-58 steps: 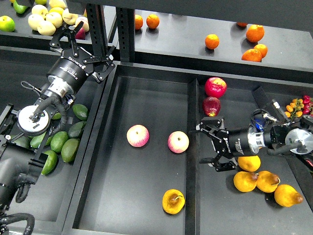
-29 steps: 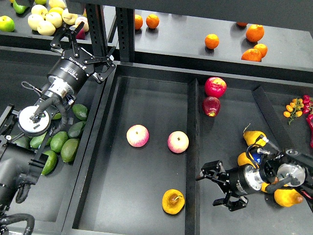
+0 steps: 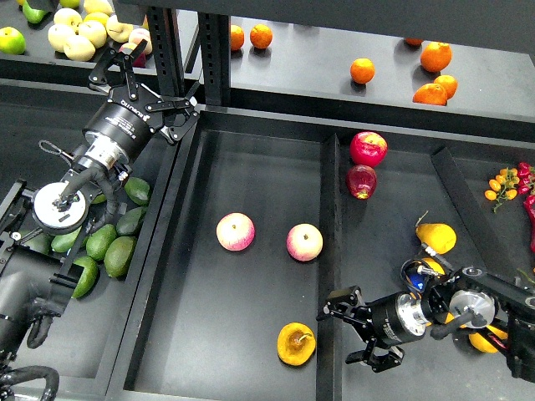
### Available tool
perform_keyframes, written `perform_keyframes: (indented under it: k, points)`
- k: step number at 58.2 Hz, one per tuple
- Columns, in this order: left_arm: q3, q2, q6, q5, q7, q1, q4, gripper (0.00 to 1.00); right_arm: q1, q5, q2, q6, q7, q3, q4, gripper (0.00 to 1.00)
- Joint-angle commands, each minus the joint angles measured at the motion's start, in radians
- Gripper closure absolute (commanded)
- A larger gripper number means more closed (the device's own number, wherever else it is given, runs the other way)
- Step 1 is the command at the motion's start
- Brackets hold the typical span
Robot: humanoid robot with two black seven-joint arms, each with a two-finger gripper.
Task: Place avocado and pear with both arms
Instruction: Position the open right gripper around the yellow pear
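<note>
The pear (image 3: 296,343) lies in the middle tray (image 3: 251,167) near its front edge, stem up, with a dark blemish. My right gripper (image 3: 343,332) is open and empty just right of it, over the divider between the middle and right trays. Several green avocados (image 3: 101,241) lie in the left bin beside my left arm. My left gripper (image 3: 147,83) is open and empty, raised above the bin's far end next to a black post (image 3: 165,42). It is well away from the avocados.
Two pink-yellow apples (image 3: 236,231) (image 3: 304,242) lie mid-tray. Two red apples (image 3: 368,149) and yellow pears (image 3: 437,237) sit in the right tray. Oranges (image 3: 362,70) and pale apples (image 3: 79,38) lie on the back shelf. Small fruits (image 3: 501,182) are at far right.
My right gripper has moved toward the front and left, from the right tray's pile of pears to beside the pear in the middle tray. The left arm has barely moved.
</note>
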Motion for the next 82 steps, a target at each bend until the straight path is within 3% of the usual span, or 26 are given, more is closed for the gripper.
perform_keyframes:
  k: [1,37,82]
  points:
    - [0.0,0.0,0.0,0.0,0.0,0.0,0.0,0.01,-0.004,0.0,0.041,0.0,0.0,0.009,-0.054,0.01]
    - [0.011,0.0,0.0,0.0,0.0,0.003,0.0,0.01,0.007,0.01,0.237,0.0,0.0,0.048,-0.309,0.0]
    - [0.023,0.0,-0.002,0.0,0.002,0.005,0.002,0.01,-0.022,0.083,0.223,0.0,0.0,0.028,-0.249,0.0]
